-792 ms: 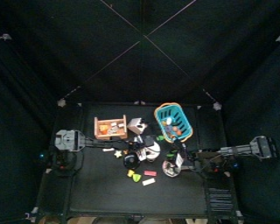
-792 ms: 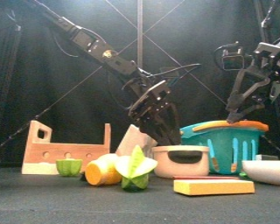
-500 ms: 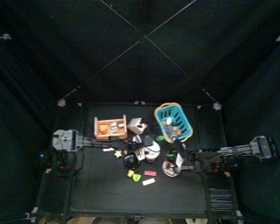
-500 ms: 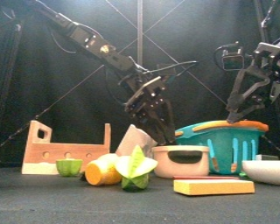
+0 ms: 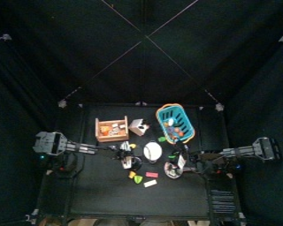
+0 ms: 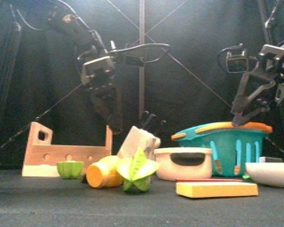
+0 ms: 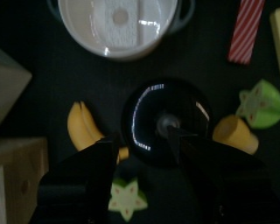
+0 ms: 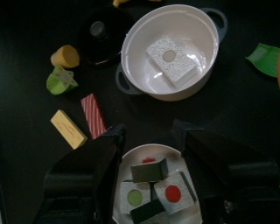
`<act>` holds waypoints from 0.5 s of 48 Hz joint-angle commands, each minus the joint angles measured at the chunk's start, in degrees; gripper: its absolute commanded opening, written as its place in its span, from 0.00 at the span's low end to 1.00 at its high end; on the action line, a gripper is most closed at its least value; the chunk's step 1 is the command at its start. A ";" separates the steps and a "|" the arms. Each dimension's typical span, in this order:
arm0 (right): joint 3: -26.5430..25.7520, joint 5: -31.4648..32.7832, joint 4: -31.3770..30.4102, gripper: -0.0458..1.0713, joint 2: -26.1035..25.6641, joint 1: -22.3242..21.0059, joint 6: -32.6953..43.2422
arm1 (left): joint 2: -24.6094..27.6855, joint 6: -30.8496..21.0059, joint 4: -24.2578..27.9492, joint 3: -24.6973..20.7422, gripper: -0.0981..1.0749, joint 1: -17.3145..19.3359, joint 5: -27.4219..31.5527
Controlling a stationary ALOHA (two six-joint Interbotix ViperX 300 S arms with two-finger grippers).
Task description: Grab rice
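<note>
The rice (image 8: 168, 57) is a white block with a dot, lying in the open white pot (image 8: 133, 74). It also shows in the left wrist view (image 7: 116, 17) and as a white patch in the top view (image 5: 152, 151). The pot's black lid (image 7: 166, 122) lies on the table beside the pot, between a banana and an orange piece. My left gripper (image 7: 152, 164) hangs high above the lid, open and empty, left of the pot (image 6: 184, 164). My right gripper (image 8: 154, 144) is open and empty, above a white bowl right of the pot.
A white bowl (image 8: 122, 194) with food pieces sits under the right gripper. A teal basket (image 6: 233, 142), a wooden rack (image 6: 67, 151), a white knife block, a yellow block (image 6: 216, 189), a red striped stick (image 8: 94, 115) and green and orange pieces crowd the table.
My left arm has lifted and swung left, away from the pot. The pot now stands open with the rice showing. The right arm has not moved.
</note>
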 commanded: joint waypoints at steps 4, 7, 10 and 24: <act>-0.53 -0.35 0.09 0.79 -0.18 0.00 0.00 | -5.80 -0.09 2.37 4.66 0.80 0.44 0.44; -0.53 -0.26 0.09 0.79 -0.26 0.00 0.00 | -7.91 -0.09 3.69 6.68 0.80 0.26 0.79; -0.53 -0.35 0.09 0.79 -0.26 0.00 0.00 | -9.84 -0.09 4.57 8.79 0.80 0.26 1.05; -0.62 -0.35 0.09 0.79 -0.18 -0.35 0.00 | -16.79 -1.05 3.69 19.60 0.81 0.97 -0.35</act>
